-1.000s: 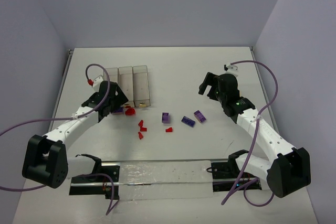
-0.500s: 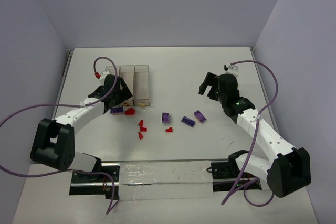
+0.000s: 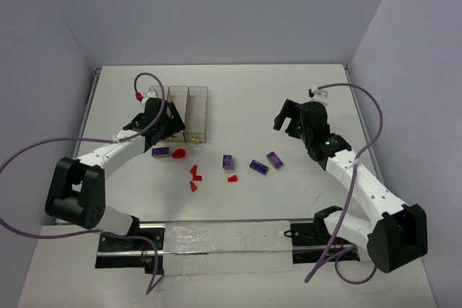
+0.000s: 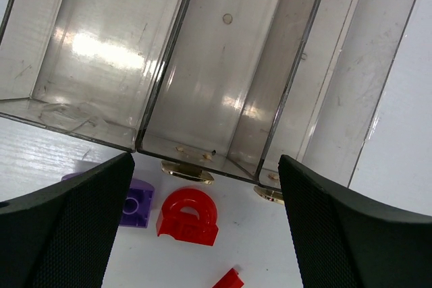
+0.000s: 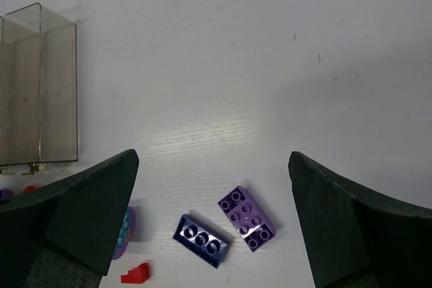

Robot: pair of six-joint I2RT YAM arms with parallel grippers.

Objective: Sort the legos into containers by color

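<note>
Three clear joined bins (image 3: 178, 112) stand at the back left; in the left wrist view the bins (image 4: 202, 65) show no bricks inside. My left gripper (image 3: 154, 126) is open and empty over their near end. Below it lie a red arch piece (image 4: 189, 216), a purple brick (image 4: 137, 202) and a red bit (image 4: 229, 280). My right gripper (image 3: 288, 117) is open and empty, raised at the right. Under it lie a dark purple brick (image 5: 201, 241), a light purple brick (image 5: 247, 218), a purple flower piece (image 5: 123, 233) and a red bit (image 5: 136, 274). No yellow pieces show.
Small red bits (image 3: 195, 177) and another (image 3: 232, 177) lie mid-table, with a purple brick (image 3: 228, 161) beside them. Gold clasps (image 4: 187, 170) stick out under the bins' near wall. A pale strip (image 3: 224, 239) runs along the near edge between the arm bases.
</note>
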